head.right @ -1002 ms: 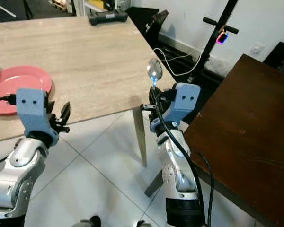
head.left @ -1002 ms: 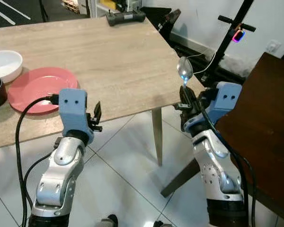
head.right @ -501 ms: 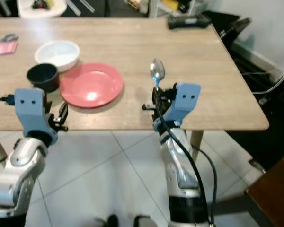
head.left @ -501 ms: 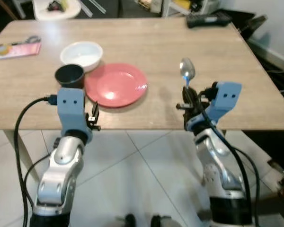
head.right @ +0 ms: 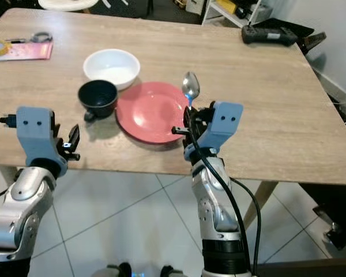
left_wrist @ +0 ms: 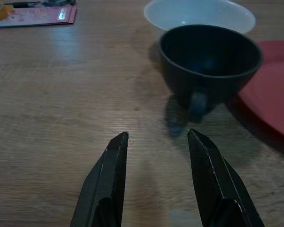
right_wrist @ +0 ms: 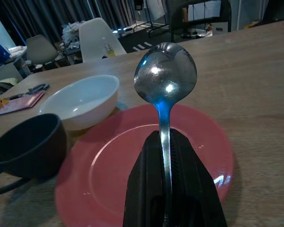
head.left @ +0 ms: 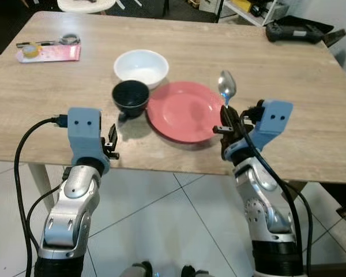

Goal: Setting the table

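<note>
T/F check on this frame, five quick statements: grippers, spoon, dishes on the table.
1. The right gripper holds a spoon about level, bowl end forward. True.
2. The left gripper is shut on the black cup. False: its fingers are open and hold nothing, short of the cup.
3. The white bowl sits on the red plate. False: it stands on the table beside the plate, farther from the robot.
4. The black cup stands between the left gripper and the white bowl. True.
5. The red plate has food on it. False: it is bare.
</note>
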`<state>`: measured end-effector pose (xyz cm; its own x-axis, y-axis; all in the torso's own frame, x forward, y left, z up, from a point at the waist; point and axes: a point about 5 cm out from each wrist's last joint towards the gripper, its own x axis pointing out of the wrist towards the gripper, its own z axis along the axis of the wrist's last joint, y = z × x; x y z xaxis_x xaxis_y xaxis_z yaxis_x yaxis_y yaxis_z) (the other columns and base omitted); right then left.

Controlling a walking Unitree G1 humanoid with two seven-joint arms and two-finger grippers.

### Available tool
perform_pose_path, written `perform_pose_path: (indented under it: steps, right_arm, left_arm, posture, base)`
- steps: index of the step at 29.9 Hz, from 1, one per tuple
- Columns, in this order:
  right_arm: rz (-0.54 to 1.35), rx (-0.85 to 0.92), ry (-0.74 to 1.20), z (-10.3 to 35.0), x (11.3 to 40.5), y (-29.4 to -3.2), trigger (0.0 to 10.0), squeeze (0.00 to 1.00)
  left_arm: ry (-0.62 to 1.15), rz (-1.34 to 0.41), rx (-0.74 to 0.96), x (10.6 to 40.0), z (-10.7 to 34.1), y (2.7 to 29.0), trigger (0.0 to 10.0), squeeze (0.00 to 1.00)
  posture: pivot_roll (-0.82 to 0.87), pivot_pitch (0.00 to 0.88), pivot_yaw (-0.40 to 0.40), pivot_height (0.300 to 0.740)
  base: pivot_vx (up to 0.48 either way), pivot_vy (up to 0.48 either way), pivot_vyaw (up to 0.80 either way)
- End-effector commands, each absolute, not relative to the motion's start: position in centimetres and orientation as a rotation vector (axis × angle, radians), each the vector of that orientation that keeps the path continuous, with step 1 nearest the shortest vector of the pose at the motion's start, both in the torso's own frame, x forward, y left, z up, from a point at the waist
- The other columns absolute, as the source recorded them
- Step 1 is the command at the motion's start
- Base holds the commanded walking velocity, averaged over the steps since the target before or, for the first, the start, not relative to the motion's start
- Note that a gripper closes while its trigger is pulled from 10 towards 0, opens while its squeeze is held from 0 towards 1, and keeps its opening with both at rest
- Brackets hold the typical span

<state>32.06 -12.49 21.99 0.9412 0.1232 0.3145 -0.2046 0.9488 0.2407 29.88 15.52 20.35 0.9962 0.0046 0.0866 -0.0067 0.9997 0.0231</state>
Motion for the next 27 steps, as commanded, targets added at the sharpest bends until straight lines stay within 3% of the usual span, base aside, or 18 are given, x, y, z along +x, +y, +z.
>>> perform_pose_path:
  steps: [1,13,27]
  right_arm:
    - [0.153,0.278,-0.303,21.82,31.88,-12.84,10.0,0.00]
    - [0.149,0.266,-0.311,22.04,31.97,-13.03,10.0,0.00]
    - [0.136,0.262,-0.308,21.91,32.01,-13.21,10.0,0.00]
  left_arm:
    - [-0.063,-0.007,0.022,29.79,19.80,15.29,10.0,0.00]
    - [-0.065,-0.005,0.041,29.84,19.80,15.39,10.0,0.00]
    - [-0.070,-0.008,0.048,29.93,19.84,15.44,10.0,0.00]
  posture:
    - [0.06,0.157,0.042,0.740]
    - [0.06,0.154,0.042,0.740]
    - [0.06,0.150,0.044,0.740]
  base:
    - [0.000,0.000,0.00]
    - [0.000,0.000,0.00]
    - [0.475,0.000,0.00]
